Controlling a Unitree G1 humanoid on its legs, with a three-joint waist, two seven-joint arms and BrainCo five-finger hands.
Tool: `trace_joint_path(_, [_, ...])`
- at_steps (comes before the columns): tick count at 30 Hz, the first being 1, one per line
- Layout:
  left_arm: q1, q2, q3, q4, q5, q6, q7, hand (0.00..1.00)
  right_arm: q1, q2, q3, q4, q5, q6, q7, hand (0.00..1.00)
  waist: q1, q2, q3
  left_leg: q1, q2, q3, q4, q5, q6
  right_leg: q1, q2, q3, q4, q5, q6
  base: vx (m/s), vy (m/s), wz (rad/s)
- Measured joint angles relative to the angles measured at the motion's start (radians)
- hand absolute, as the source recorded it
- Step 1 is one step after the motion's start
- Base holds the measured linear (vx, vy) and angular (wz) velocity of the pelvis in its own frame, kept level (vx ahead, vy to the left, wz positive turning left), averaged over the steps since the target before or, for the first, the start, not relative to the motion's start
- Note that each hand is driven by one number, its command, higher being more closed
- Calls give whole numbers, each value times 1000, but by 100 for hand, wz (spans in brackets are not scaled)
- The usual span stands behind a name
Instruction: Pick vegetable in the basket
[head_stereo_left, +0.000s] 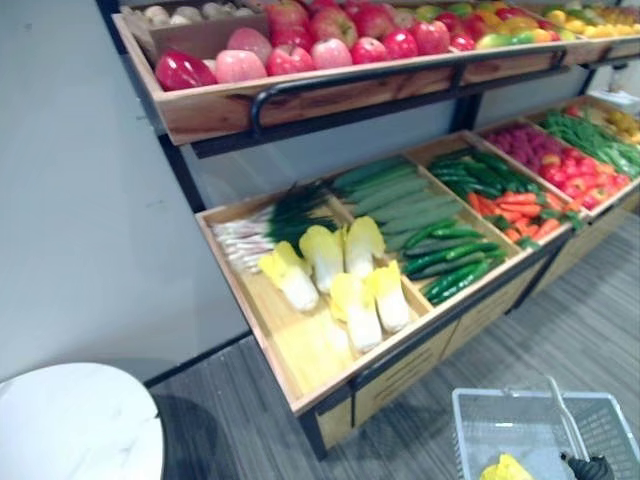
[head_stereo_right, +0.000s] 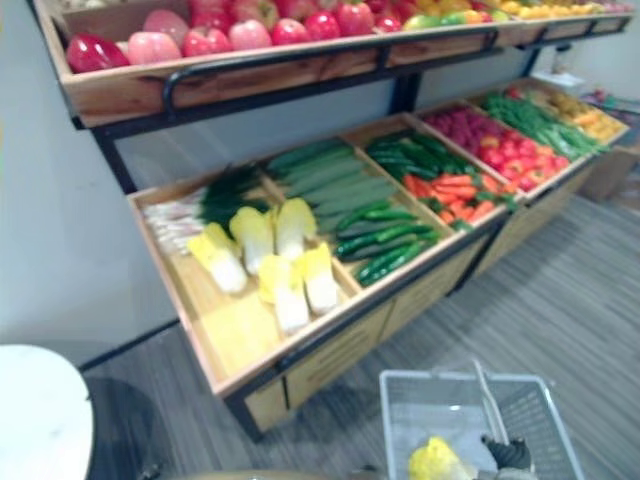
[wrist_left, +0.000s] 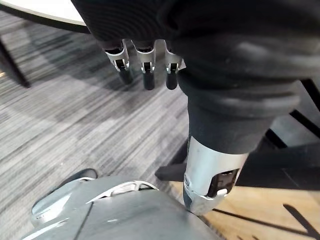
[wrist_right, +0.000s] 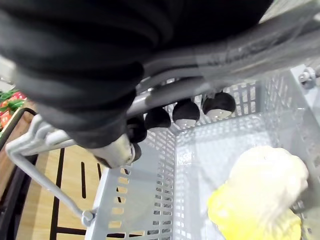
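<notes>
Because the right robot hand (wrist_right: 186, 111) is curled round the handle (head_stereo_right: 490, 405) of the basket (head_stereo_right: 425, 405) at near right, a yellow cabbage (head_stereo_right: 435, 462) already inside, a swing could tip it out; the left robot hand (wrist_left: 145, 65) hangs slack, fingers apart.

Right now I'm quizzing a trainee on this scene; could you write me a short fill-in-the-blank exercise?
The right hand is curled round the ____ of the grey basket.
In the basket lies one yellow ____.
The left hand hangs open above the grey ____.
Missing words: handle; cabbage; floor.
</notes>
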Motion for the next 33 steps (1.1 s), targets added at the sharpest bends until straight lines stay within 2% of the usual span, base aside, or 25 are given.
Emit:
trace_joint_path(1, [-11,10,-14,0,0,1,5,0,-1,17,12,-17,-1,1,0,100,0,-5,6,-14,-4,47,20,-13,16,-41,6,12,-3,65,-17,-195,195,-119])
trace_joint_path(2, [-24,11,-13,0,0,2,13,0,-7,25,38,-31,-1,1,0,100,2,-1,17,-14,1,87,15,-15,30,-73,17,0,-22,150,-51,-317,209,-147])
trace_joint_path(3, [-24,3,-15,-3,-3,6,17,0,-22,33,67,-57,-1,1,1,100,7,40,40,-7,20,171,-9,4,65,-82,32,-77,-86,273,-106,-242,174,-133])
trace_joint_path(4, [-35,0,-13,-5,-3,7,21,0,-31,32,75,-66,-2,1,-1,100,0,33,65,7,18,197,-26,12,76,-99,30,-167,21,195,-145,-349,264,-128])
trace_joint_path(5, [-42,7,-14,-21,-3,7,20,0,-27,21,78,-81,-4,1,2,100,-3,22,97,38,-5,249,-78,40,90,-126,-7,-312,272,-1,-197,-214,206,-116])
trace_joint_path(6, [-40,9,-17,-34,-3,7,19,0,-28,21,82,-81,-27,1,3,100,0,19,113,64,-14,303,-119,64,98,-111,-25,-395,448,-121,-192,-212,182,-131])
trace_joint_path(8, [-19,14,-33,-34,-4,8,9,0,-41,22,120,-77,-44,1,17,100,8,-2,110,78,-12,402,-126,76,109,-38,-31,-451,576,-216,-172,-141,91,-135])
trace_joint_path(10, [-25,14,-32,-35,-4,8,10,0,-57,22,125,-57,-45,1,21,100,10,-10,109,75,-8,447,-117,76,110,-16,-43,-450,579,-225,-164,-85,1,-102])
trace_joint_path(14, [-29,-1,-29,-36,-5,9,12,0,-89,-5,143,-12,-72,14,16,100,28,-8,102,72,34,588,-83,87,95,-5,-121,-503,573,-249,-184,-111,-117,-101])
trace_joint_path(15, [-25,1,-29,-36,-4,9,14,0,-89,-13,167,-12,-78,18,16,100,28,-11,86,55,54,617,-68,98,86,-10,-122,-498,524,-264,-142,-85,-273,-79])
trace_joint_path(16, [-25,4,-29,-37,-4,9,17,0,-91,-14,189,-13,-78,19,16,100,27,-19,70,35,73,631,-42,107,78,-14,-95,-491,443,-300,-101,-62,-327,-74])
trace_joint_path(17, [-29,5,-27,-36,-4,9,20,0,-92,-18,197,-14,-78,20,16,100,26,-19,63,20,86,640,-24,112,76,-8,-66,-488,388,-316,-110,-16,-377,-84])
trace_joint_path(18, [-39,-19,-20,-35,-4,11,25,0,-107,-27,206,-14,-78,24,15,100,35,7,58,-1,125,658,3,123,76,2,-3,-469,290,-319,-120,-10,-360,-80])
trace_joint_path(19, [-42,-34,-18,-29,-4,11,30,0,-118,-30,220,-14,-79,30,15,100,29,18,66,-12,162,654,41,138,78,17,40,-458,229,-310,-148,-21,-323,-75])
trace_joint_path(20, [-42,-35,-19,-25,-4,12,30,0,-117,-31,231,-15,-79,34,14,100,27,26,70,-15,180,653,63,143,80,30,56,-450,214,-304,-157,-54,-251,-49])
trace_joint_path(21, [-45,-36,-21,-21,-4,14,33,0,-101,-31,243,-15,-78,41,4,100,26,31,73,-14,196,619,76,133,63,62,72,-437,183,-298,-168,-101,-193,-38])
trace_joint_path(23, [-44,-37,-30,-21,-1,10,33,0,-73,-34,255,-45,-78,41,2,100,25,34,75,-26,200,591,79,138,62,95,95,-421,144,-287,-184,-98,-152,-36])
trace_joint_path(25, [-45,-36,-38,-22,0,5,32,0,-55,-37,259,-78,-79,39,2,100,25,45,87,-41,208,539,84,204,65,119,120,-403,130,-286,-186,-78,-68,-42])
trace_joint_path(26, [-41,-33,-41,-25,1,-2,32,0,-56,-38,272,-89,-79,38,2,100,31,34,99,-58,182,393,106,209,63,138,124,-352,116,-285,-184,-63,-23,-53])
trace_joint_path(27, [-41,-29,-41,-31,1,-3,32,0,-64,-38,273,-89,-79,34,3,100,31,26,104,-70,148,293,102,201,51,139,113,-335,117,-285,-184,-85,8,-86])
trace_joint_path(28, [-40,-25,-40,-31,2,-8,34,0,-90,-39,274,-88,-78,33,2,100,33,13,116,-86,60,98,71,189,33,131,91,-287,116,-280,-180,-73,62,-89])
trace_joint_path(29, [-39,-25,-40,-30,2,-9,35,0,-109,-42,277,-88,-78,30,2,100,40,12,124,-86,4,-6,33,181,21,129,82,-246,100,-267,-175,-79,86,-110])
trace_joint_path(31, [-37,-35,-41,-28,23,-9,38,0,-126,-56,292,-89,-78,18,1,100,58,33,131,-81,-52,-103,-96,192,20,117,88,-178,64,-237,-157,-34,155,-105])
trace_joint_path(32, [-35,-39,-41,-28,29,-9,39,0,-126,-60,294,-91,-78,18,2,100,59,42,133,-81,-57,-116,-135,210,17,109,93,-164,64,-234,-148,22,245,-84])
trace_joint_path(33, [-32,-49,-40,-28,34,-10,40,0,-126,-75,297,-97,-78,18,2,100,60,72,139,-82,-56,-146,-201,252,22,95,113,-149,64,-229,-134,73,240,-46])
